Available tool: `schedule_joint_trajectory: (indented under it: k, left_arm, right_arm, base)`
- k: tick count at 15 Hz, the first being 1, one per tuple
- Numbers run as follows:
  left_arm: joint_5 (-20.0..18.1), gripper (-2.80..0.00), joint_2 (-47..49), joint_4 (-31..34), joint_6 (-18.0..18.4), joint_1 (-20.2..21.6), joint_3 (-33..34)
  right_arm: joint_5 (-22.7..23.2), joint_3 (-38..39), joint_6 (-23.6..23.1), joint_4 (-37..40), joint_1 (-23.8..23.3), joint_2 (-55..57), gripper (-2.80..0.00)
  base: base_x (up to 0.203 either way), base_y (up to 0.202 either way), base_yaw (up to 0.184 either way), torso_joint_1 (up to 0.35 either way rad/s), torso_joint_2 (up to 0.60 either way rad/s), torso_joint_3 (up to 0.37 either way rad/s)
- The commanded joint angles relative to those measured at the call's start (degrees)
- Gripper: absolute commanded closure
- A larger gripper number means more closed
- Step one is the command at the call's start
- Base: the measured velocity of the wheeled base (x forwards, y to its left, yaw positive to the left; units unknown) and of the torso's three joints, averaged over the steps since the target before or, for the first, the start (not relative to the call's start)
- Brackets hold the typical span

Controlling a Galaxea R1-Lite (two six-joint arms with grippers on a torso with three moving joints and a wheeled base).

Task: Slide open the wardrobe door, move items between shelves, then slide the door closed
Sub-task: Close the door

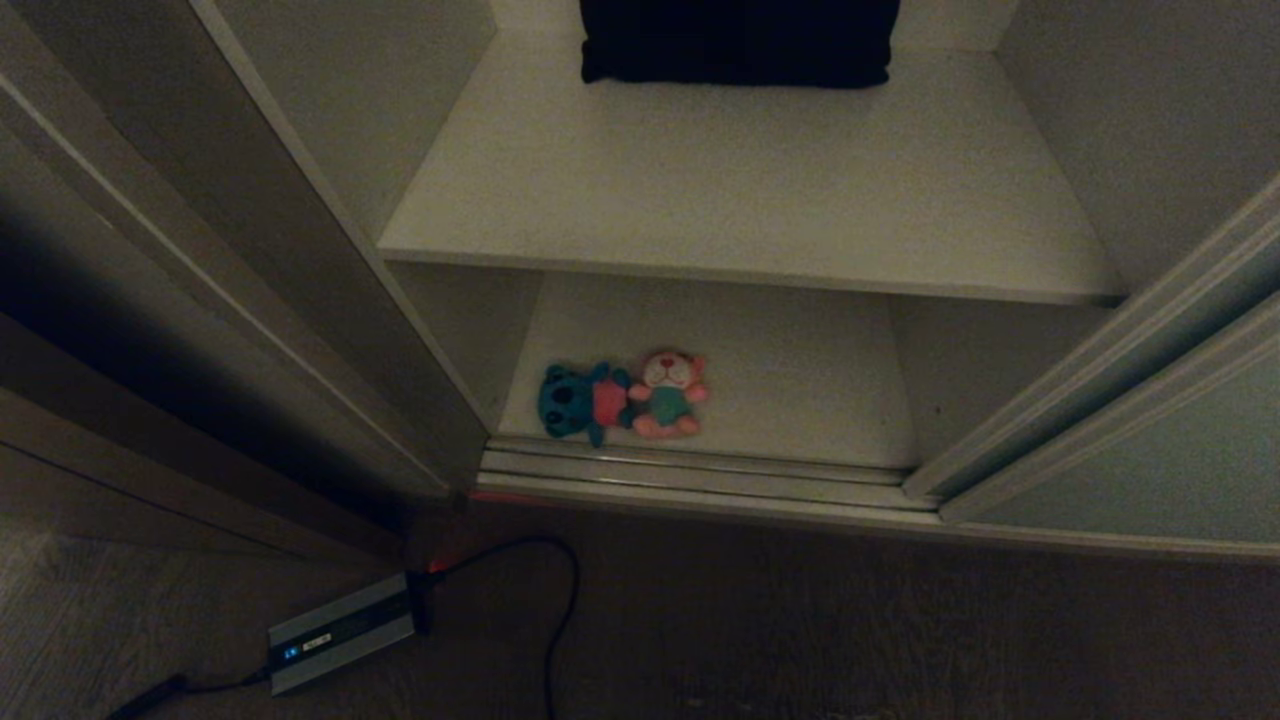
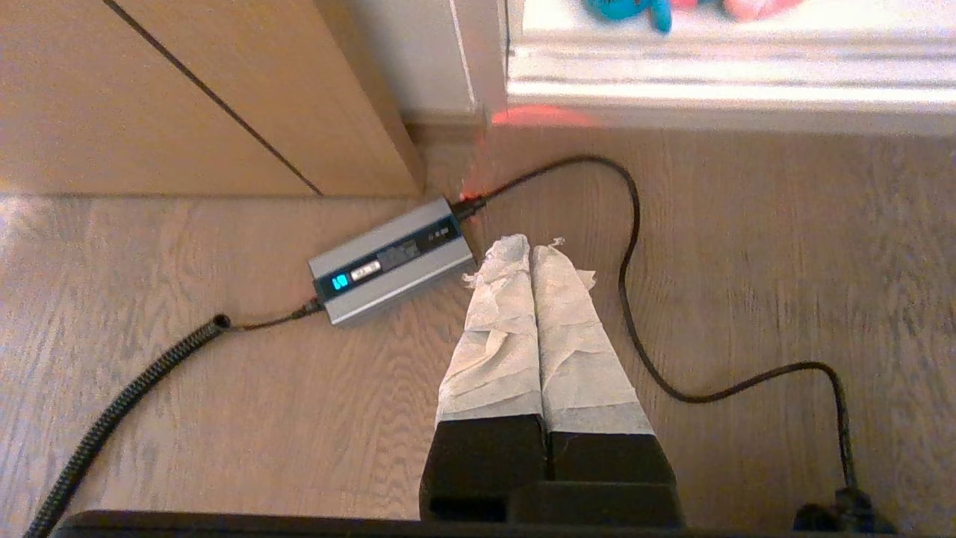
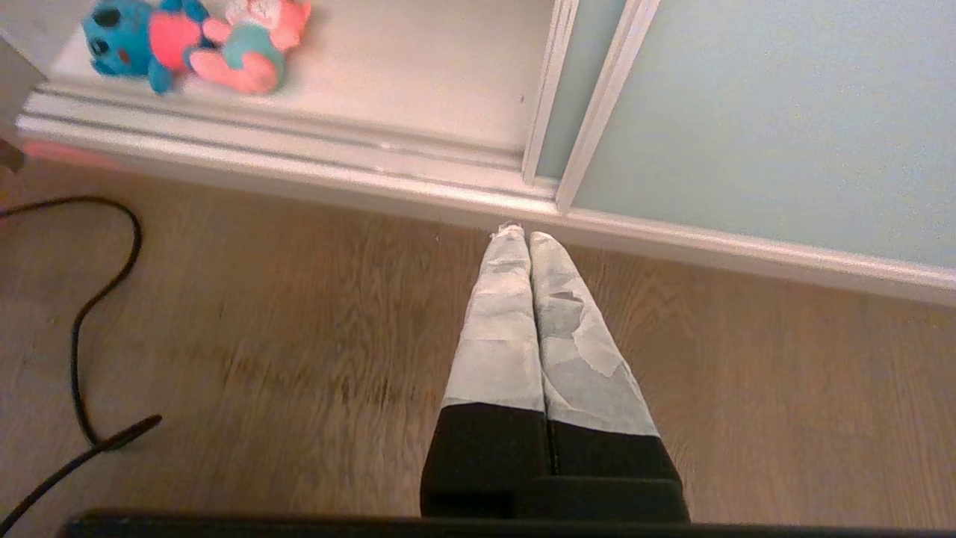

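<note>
The sliding wardrobe door stands pushed to the right, leaving the wardrobe open. Two plush items lie side by side at the front left of the lower shelf: a teal-blue toy and a pink toy. The upper shelf holds only dark cloth. Neither arm shows in the head view. My left gripper hangs shut and empty over the wood floor, short of the wardrobe. My right gripper is also shut and empty, over the floor just before the door's frame. The toys lie off to its side.
A dark folded cloth sits at the back of the upper shelf. A grey power adapter and its black cable lie on the floor before the ribbed floor track. A brown wood-grain side panel bounds the left.
</note>
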Motion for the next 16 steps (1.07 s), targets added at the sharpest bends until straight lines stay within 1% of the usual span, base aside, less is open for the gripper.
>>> schedule_joint_trajectory:
  k: [1,6,16]
  left_arm:
    - [0.0,0.0,0.2,0.1,-0.2,0.0,0.0]
    - [0.0,0.0,0.2,0.0,-0.4,0.0,0.0]
    - [-0.2,0.0,0.2,0.0,-0.7,0.0,0.0]
  right_arm:
    - [0.0,0.2,0.0,0.0,0.0,0.1,0.0]
    - [0.0,0.3,0.0,0.0,0.0,0.1,0.0]
    - [0.0,0.2,0.0,0.0,0.0,0.1,0.0]
  base:
    - [0.0,0.0,0.0,0.006,0.0,0.202]
    - [0.0,0.0,0.0,0.002,0.0,0.193]
    - [0.0,0.0,0.0,0.0,0.0,0.0]
